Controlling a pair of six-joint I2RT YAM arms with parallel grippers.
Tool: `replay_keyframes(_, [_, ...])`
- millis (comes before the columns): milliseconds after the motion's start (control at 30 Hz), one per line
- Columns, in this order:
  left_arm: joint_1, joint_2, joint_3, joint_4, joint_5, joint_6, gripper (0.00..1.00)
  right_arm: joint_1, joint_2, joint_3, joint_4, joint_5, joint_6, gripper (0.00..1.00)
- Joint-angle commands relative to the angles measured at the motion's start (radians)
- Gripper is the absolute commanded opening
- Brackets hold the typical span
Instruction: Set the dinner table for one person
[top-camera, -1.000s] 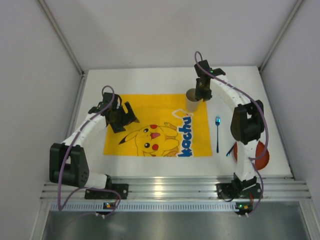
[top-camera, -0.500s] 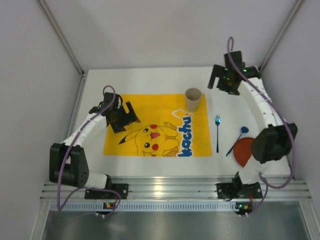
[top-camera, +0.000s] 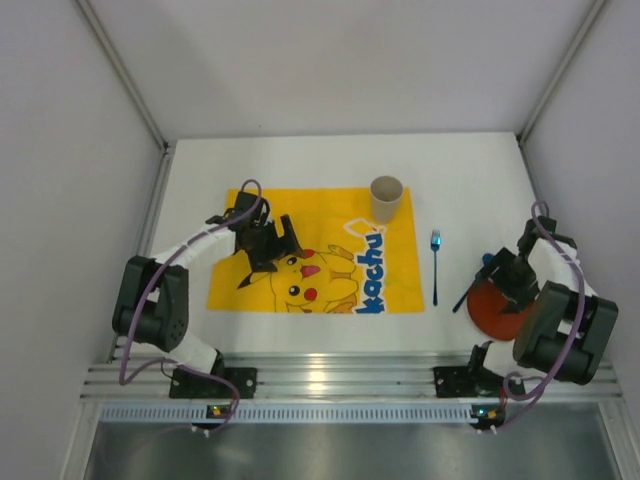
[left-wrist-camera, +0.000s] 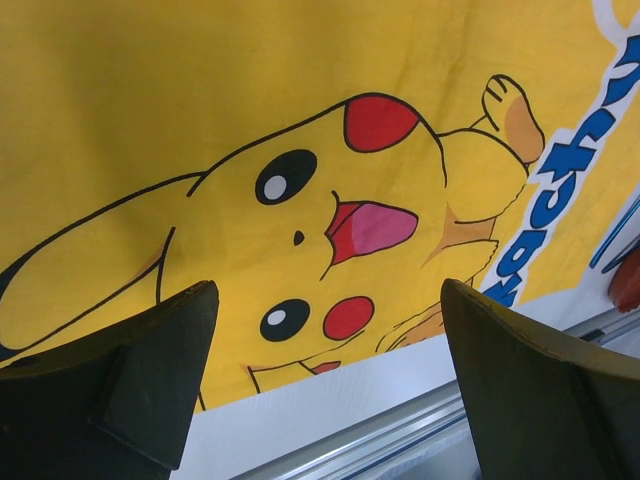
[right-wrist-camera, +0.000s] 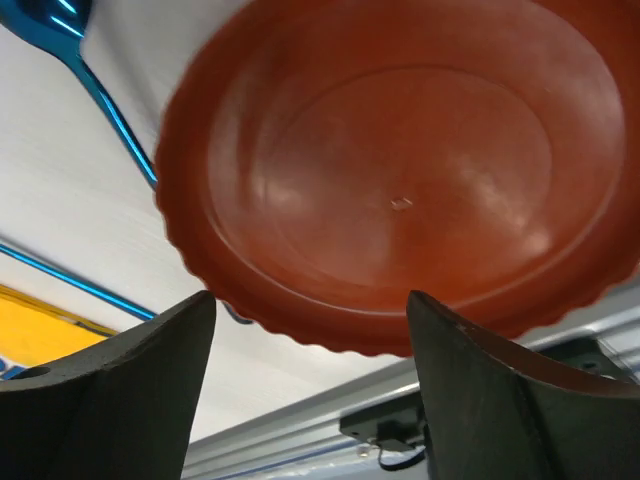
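Right claw swung back from upper right to lower right of top view, jaws apart above red plate. Left claw shifted rightward, jaws apart over yellow cloth. Desk spans frame centre, under cloth.

Both of your arms were folded low, with both grippers open.
Your left arm was bent at the elbow, forearm pointing right, and the left gripper had its jaws wide apart. Your right arm was folded near its base, and the right gripper was also spread.
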Motion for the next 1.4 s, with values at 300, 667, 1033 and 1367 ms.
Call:
replay_keyframes(300, [-0.022,0.007,0.031,0.05,0.034,0.045,0.98,0.01,0.118,0.063,0.155,-0.106,0.016,0.73])
replay_keyframes(667, [-0.022,-0.013,0.017,0.043,0.013,0.041,0.95,0.145,0.285,0.121,0.21,-0.015,0.016,0.34])
replay_keyframes(1033, [-0.022,-0.031,0.007,0.027,-0.003,0.034,0.95,0.18,0.261,0.23,0.096,0.002,0.002,0.0])
replay_keyframes(1367, [-0.024,-0.005,0.037,0.033,0.011,0.019,0.95,0.214,0.103,0.255,0.017,-0.037,-0.021,0.12])
